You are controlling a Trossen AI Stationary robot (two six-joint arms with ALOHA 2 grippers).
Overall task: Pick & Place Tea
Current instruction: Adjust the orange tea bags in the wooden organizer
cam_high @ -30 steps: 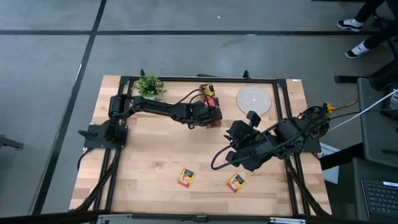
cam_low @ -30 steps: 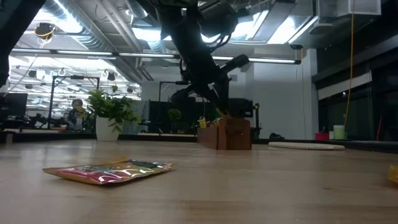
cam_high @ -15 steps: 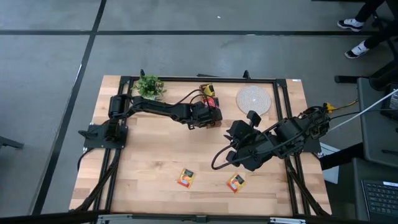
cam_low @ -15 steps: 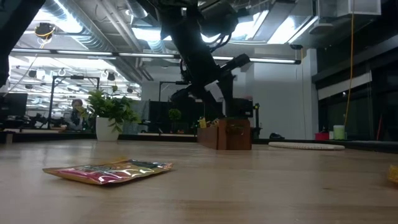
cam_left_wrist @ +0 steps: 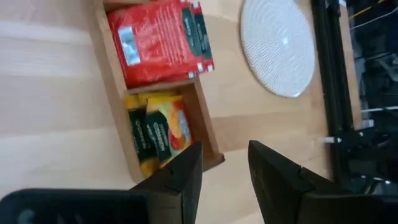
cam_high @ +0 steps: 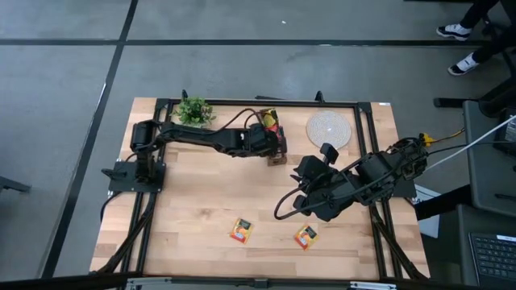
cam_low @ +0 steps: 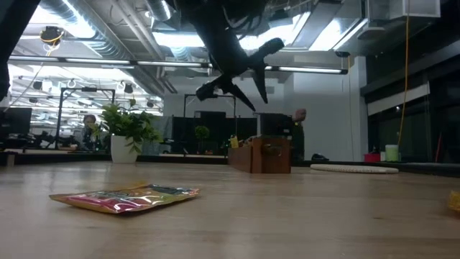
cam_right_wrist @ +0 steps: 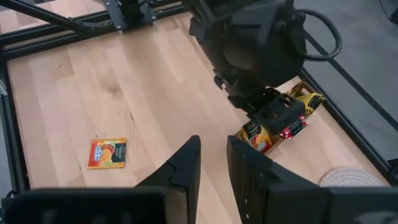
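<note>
Sachets lay flat and well apart on the table, looking light, slippery, best pinched by an edge, while the left gripper hung parted and empty over the wooden box, the right gripper slightly open, empty.

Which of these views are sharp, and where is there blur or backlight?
High view: evenly lit, table sharp. Low view: bright ceiling lights silhouette the left gripper, and the near tea sachet is soft. Left wrist view: the wooden box is slightly soft, with own fingers blurred close up.
</note>
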